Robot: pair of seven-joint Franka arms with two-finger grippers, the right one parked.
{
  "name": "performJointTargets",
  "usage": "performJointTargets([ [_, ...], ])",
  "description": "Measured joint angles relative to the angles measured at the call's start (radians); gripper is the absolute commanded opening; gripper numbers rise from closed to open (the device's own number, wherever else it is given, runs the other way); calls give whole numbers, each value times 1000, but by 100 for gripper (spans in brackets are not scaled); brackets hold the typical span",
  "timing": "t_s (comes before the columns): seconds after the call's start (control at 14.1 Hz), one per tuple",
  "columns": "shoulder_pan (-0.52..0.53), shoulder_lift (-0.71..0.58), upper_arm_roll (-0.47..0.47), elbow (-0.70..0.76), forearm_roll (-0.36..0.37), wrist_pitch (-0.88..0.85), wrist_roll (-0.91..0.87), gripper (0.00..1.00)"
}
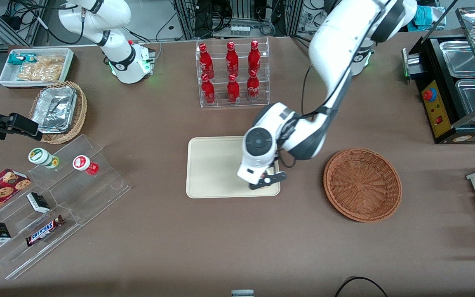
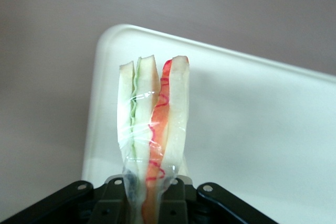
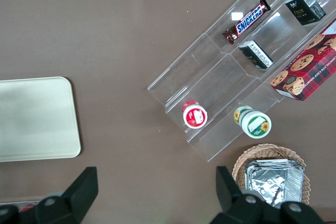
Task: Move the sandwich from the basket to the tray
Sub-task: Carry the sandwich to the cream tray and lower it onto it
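Clamped between the black fingers (image 2: 118,195) of the left arm's gripper (image 2: 149,200), the sandwich (image 2: 152,124) stands on edge in the left wrist view, its pale bread slices, green layer and pink-red layer fanning slightly apart under clear wrap. The fingers are closed on its narrow end, pinching wrap and bread together. Underneath it lies the cream tray (image 2: 252,129), with one rounded corner showing against the brown tabletop (image 2: 47,51).

In the front view the gripper (image 1: 267,180) hangs over the lower right corner of the tray (image 1: 212,165), near the middle of the frame. The sandwich itself is hidden there by the wrist. The reddish-brown basket (image 1: 362,185) sits to the right of the tray, apart from it, with nothing in it.

By my judgement the sandwich is light and soft: the bread would crush under a hard squeeze, and the film looks slick, so it could slide or twist in the hold. The slices are already splaying at the free end, so a pinch across the flat faces near the thick end seems the safest grip. I cannot tell how high it hangs above the tray.
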Motion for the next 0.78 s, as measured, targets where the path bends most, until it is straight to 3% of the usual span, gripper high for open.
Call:
performJointTargets([
  [0.42,-54,84,-52,46,7,41,155,19],
  [0.57,-58,94,-52,46,25,42,211,25],
  [0.64,-58,99,-51,47,28,42,225,30],
  [0.71,-57,105,-51,47,30,42,230,43],
  [0.78,-57,109,-51,47,31,42,233,65],
])
